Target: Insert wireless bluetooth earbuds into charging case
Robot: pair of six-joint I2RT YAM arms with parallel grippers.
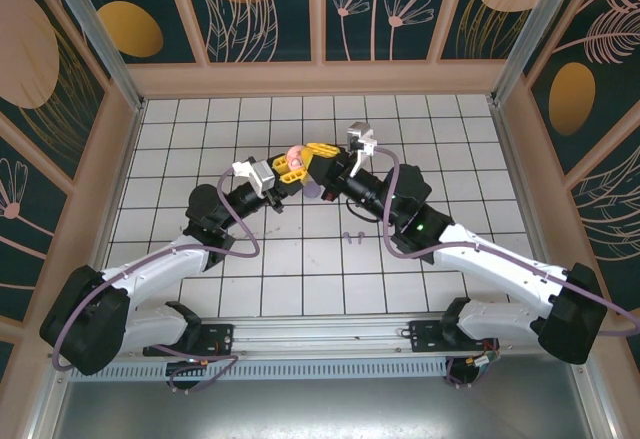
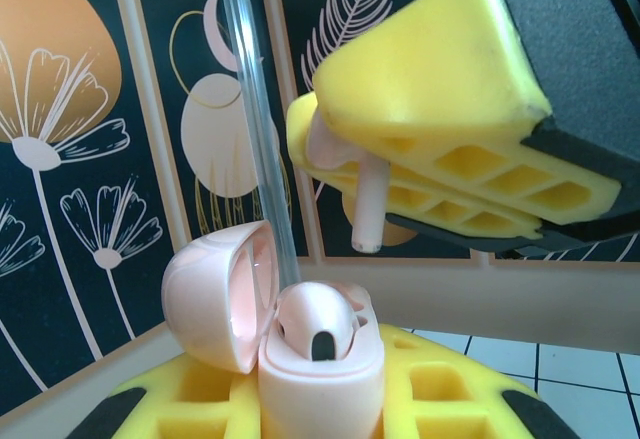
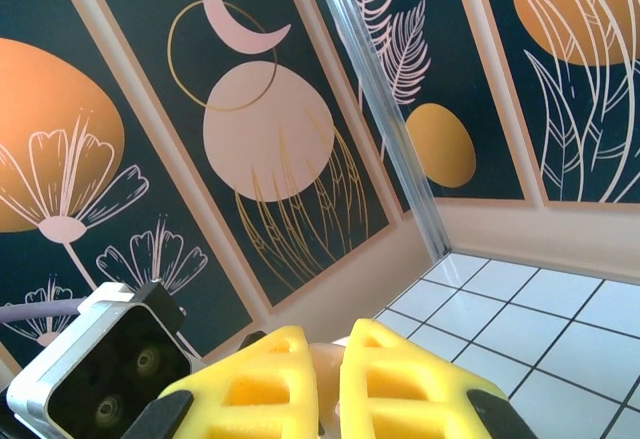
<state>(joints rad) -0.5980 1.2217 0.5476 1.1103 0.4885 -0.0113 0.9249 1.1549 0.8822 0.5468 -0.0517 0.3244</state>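
In the left wrist view a pale pink charging case (image 2: 320, 379) stands upright between my left gripper's (image 2: 320, 404) yellow fingers, which are shut on it. Its lid (image 2: 210, 294) hangs open to the left. One pale pink earbud (image 2: 318, 321) sits in the case. Just above it, my right gripper (image 2: 325, 144) is shut on a second pale pink earbud (image 2: 368, 209), stem pointing down, clear of the case. In the right wrist view that earbud (image 3: 327, 374) shows between the right gripper's (image 3: 327, 359) fingers. From above, both grippers (image 1: 288, 167) (image 1: 322, 151) meet over mid-table around the case (image 1: 294, 154).
A small lavender object (image 1: 313, 189) lies on the white tiled floor (image 1: 200, 139) below the grippers. Two tiny lavender earbuds (image 1: 348, 236) lie nearer the arm bases. Patterned walls and an aluminium post (image 3: 385, 109) enclose the table.
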